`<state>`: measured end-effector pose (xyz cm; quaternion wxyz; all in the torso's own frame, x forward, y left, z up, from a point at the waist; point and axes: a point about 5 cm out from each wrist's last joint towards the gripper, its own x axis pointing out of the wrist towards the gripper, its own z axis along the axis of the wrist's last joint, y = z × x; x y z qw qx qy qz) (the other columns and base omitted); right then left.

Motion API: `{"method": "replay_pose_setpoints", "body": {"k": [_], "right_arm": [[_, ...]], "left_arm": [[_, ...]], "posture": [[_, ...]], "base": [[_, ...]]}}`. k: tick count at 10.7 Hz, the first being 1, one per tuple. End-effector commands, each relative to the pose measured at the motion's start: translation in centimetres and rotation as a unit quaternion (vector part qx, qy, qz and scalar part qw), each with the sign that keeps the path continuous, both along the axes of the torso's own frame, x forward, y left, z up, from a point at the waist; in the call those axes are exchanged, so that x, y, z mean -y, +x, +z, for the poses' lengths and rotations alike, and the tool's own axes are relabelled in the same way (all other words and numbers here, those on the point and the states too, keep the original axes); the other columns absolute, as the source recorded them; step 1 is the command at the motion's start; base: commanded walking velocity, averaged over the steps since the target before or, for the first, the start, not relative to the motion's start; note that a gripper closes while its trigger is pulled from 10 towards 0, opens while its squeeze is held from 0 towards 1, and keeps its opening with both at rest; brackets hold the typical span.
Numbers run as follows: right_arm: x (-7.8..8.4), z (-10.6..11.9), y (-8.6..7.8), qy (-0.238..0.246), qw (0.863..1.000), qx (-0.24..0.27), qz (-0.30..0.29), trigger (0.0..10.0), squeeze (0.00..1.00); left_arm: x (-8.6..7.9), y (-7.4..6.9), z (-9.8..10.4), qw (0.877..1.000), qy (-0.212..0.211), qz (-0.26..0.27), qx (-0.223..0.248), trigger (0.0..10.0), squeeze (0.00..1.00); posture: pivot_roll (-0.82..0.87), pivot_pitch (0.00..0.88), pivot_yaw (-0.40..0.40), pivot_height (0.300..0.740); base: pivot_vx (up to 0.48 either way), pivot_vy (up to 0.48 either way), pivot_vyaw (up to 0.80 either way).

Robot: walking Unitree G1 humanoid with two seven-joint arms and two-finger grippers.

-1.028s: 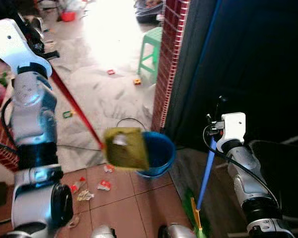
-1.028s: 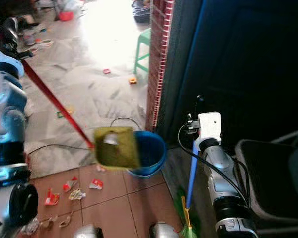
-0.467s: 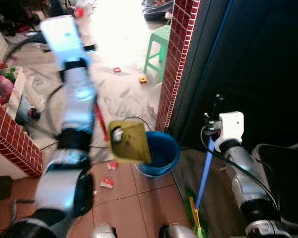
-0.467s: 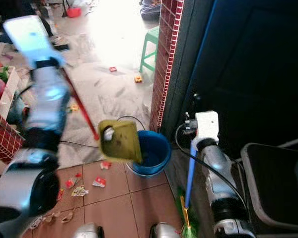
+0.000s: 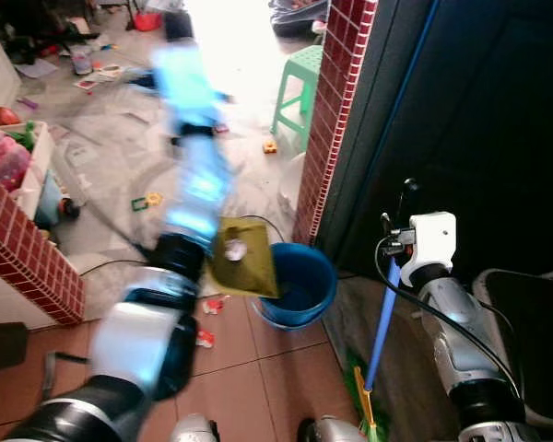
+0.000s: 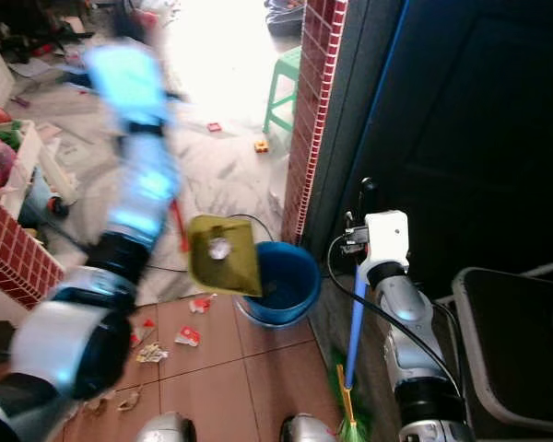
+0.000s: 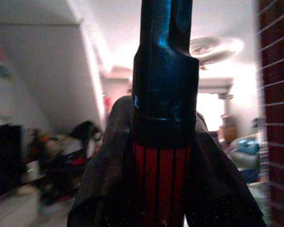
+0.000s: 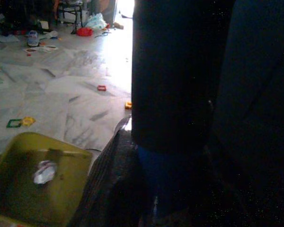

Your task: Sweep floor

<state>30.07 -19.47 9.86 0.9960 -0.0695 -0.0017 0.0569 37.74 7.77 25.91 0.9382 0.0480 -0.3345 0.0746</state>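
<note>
Yellow dustpan (image 5: 242, 260) hangs tilted at the bucket (image 5: 300, 285) rim so I can tip the scrap in, my left gripper (image 7: 163, 156) clamped on its red handle. My right gripper (image 8: 170, 142) is closed around the broom (image 5: 380, 336), parked upright to the right.

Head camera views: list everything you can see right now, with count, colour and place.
Dustpan: one, yellow-green, raised beside the bucket, a scrap in it.
Dustpan handle: one, red, in the left tool.
Bucket: one, blue, on the floor by the brick pillar.
Broom: one, blue handle, green bristles, upright at the right arm.
Stool: one, green, beyond the pillar.
Litter scraps: several, red and white, on the brown tiles.
Brick pillar: one, red.
Left tool: black, shut on the handle.
Right tool: black, at the broom handle.
</note>
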Motion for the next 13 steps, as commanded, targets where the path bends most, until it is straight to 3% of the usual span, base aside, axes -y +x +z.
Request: {"method": "replay_pose_setpoints", "body": {"k": [1, 4, 6, 7, 8, 10, 11, 13], "right_arm": [[0.4, 0.9, 0.1, -0.004, 1.000, 0.016, -0.004, 10.0, 0.00], [-0.3, 1.0, 0.5, 0.000, 1.000, 0.018, 0.002, 10.0, 0.00], [-0.3, 1.0, 0.7, 0.000, 1.000, 0.018, 0.004, 10.0, 0.00], [-0.3, 1.1, 0.8, 0.000, 1.000, 0.018, 0.005, 10.0, 0.00], [-0.4, 1.1, 0.8, 0.001, 1.000, 0.020, 0.005, 10.0, 0.00], [-0.4, 1.1, 0.8, 0.001, 1.000, 0.020, 0.005, 10.0, 0.00], [-0.4, 1.1, 0.8, 0.002, 1.000, 0.019, 0.006, 10.0, 0.00], [-0.6, 1.0, 0.9, 0.004, 1.000, 0.016, 0.008, 10.0, 0.00]], "left_arm": [[2.6, -0.9, 0.2, 0.998, 0.031, -0.049, 0.028, 10.0, 0.00], [7.1, -3.2, -0.8, 0.980, 0.096, -0.162, 0.063, 10.0, 0.00], [9.4, -5.3, -0.8, 0.942, 0.188, -0.247, 0.124, 10.0, 0.00], [10.1, -6.3, -0.8, 0.925, 0.216, -0.275, 0.152, 10.0, 0.00], [10.5, -6.8, -1.0, 0.915, 0.231, -0.289, 0.160, 10.0, 0.00], [10.3, -6.7, -0.4, 0.924, 0.206, -0.284, 0.153, 10.0, 0.00], [9.3, -6.1, 2.6, 0.938, 0.162, -0.252, 0.173, 10.0, 0.00], [6.3, -5.0, 7.6, 0.952, 0.124, -0.186, 0.211, 10.0, 0.00]], "posture": [[-0.12, 0.038, 0.013, 0.740], [-0.10, 0.030, 0.009, 0.740], [-0.09, 0.024, 0.007, 0.740], [-0.09, 0.023, 0.007, 0.740], [-0.09, 0.023, 0.007, 0.740], [-0.09, 0.022, 0.006, 0.740], [-0.08, 0.022, 0.000, 0.740], [-0.06, 0.018, -0.008, 0.740]], "base": [[0.000, 0.000, 0.00], [0.000, 0.000, 0.00], [0.000, 0.000, 0.00], [0.000, 0.000, 0.00], [0.000, 0.000, 0.00], [0.000, 0.000, 0.00], [0.000, 0.000, 0.00], [0.000, 0.000, 0.00]]}}
